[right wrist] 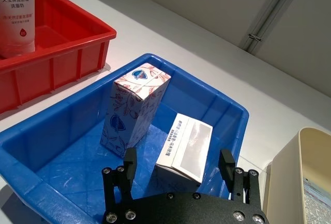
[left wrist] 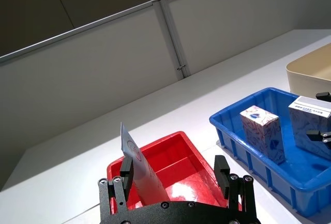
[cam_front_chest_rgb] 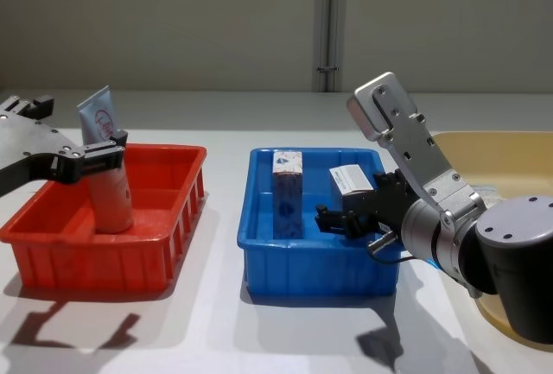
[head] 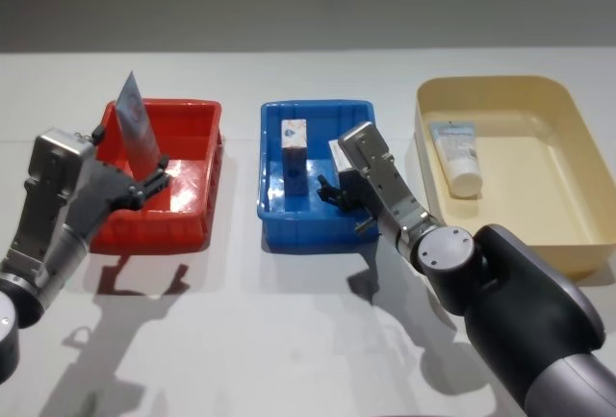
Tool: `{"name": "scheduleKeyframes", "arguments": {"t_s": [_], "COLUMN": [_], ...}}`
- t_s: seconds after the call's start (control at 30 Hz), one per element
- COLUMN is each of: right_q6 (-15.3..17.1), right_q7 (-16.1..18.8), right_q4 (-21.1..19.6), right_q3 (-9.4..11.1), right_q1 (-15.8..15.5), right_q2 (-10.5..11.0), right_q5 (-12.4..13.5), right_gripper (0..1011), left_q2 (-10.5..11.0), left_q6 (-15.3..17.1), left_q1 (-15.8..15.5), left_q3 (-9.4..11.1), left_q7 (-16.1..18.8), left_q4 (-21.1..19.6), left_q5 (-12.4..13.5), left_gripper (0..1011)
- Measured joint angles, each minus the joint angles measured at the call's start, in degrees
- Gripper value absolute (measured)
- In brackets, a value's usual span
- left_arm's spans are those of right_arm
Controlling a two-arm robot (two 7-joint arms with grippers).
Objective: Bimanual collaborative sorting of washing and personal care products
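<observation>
While our left gripper (head: 146, 178) hangs over the red tub (head: 197, 200), we see a tube (head: 136, 128) standing cap-down inside that tub, its crimped end up and leaning slightly. In the left wrist view the tube sits against one finger (left wrist: 126, 172) with the other finger well off it, so we judge the jaws spread and the tube loose or only propped. Our right gripper (right wrist: 177, 168) is low in the blue tub (right wrist: 62, 125), its two fingers parted to either side of a leaning carton (right wrist: 184, 146) without pressing on it; a second carton (right wrist: 133, 109) stands upright just beside it, toward the red tub. Another tube (head: 456, 154) lies flat in the beige tub (head: 568, 118), cap toward us. As we read it, the step in hand is a pick with the right arm: the fingers are lined up around the leaning carton but have not clamped. Next we would need to close squarely on the carton's narrow sides, then lift straight up so it clears the tub wall and does not knock the upright carton over. The left arm's tube may tip once unsupported, so we would draw that gripper away slowly. Which tub is meant for which product we cannot tell.
</observation>
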Motion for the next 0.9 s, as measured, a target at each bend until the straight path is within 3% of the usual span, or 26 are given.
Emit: {"name": "scheduleKeyframes", "arguments": {"t_s": [0.23,0.67,0.77,0.9], "right_q6": [0.02,0.05,0.05,0.05], "right_q7": [0.03,0.03,0.03,0.03], "right_q4": [-0.18,-0.36,-0.37,-0.38], "right_q3": [-0.06,-0.14,-0.15,-0.16], "right_q1": [-0.11,-0.2,-0.22,-0.24], "right_q2": [0.06,0.13,0.14,0.14], "right_q5": [0.09,0.21,0.22,0.23], "right_gripper": [961,622,498,450], "left_q2": [0.0,0.0,0.0,0.0], "left_q6": [0.0,0.0,0.0,0.0], "left_q1": [0.0,0.0,0.0,0.0], "left_q3": [0.0,0.0,0.0,0.0], "left_q7": [0.0,0.0,0.0,0.0], "left_q4": [0.0,0.0,0.0,0.0], "left_q5": [0.0,0.0,0.0,0.0], "left_gripper": [1001,1001,1001,1001]}}
